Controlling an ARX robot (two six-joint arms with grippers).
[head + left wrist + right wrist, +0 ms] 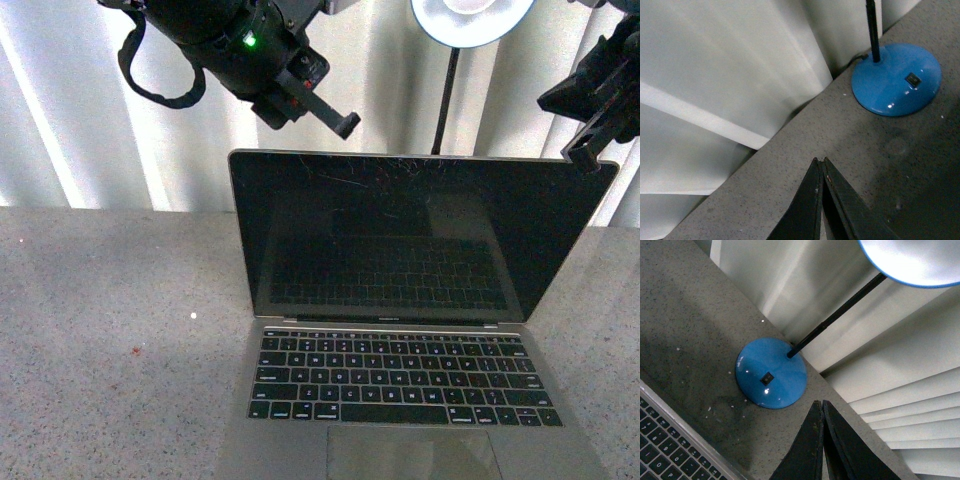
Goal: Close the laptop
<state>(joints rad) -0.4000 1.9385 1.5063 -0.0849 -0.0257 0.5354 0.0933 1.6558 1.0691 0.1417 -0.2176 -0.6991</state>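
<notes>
The laptop [400,320] stands open on the speckled grey table, its scratched black screen [400,230] upright and facing me, black keys and trackpad in front. My left gripper [345,125] hangs shut just above and behind the screen's top edge, left of its middle. My right gripper [580,150] is shut by the screen's top right corner. In the left wrist view the fingers [812,200] press together over bare table. In the right wrist view the shut fingers [812,440] point past a strip of the laptop's keyboard [665,450].
A desk lamp with a round blue base [771,372] and black stem [445,100] stands behind the laptop; its lit head [470,20] is overhead. White pleated curtains [100,120] close off the back. The table [110,340] extends to the left of the laptop.
</notes>
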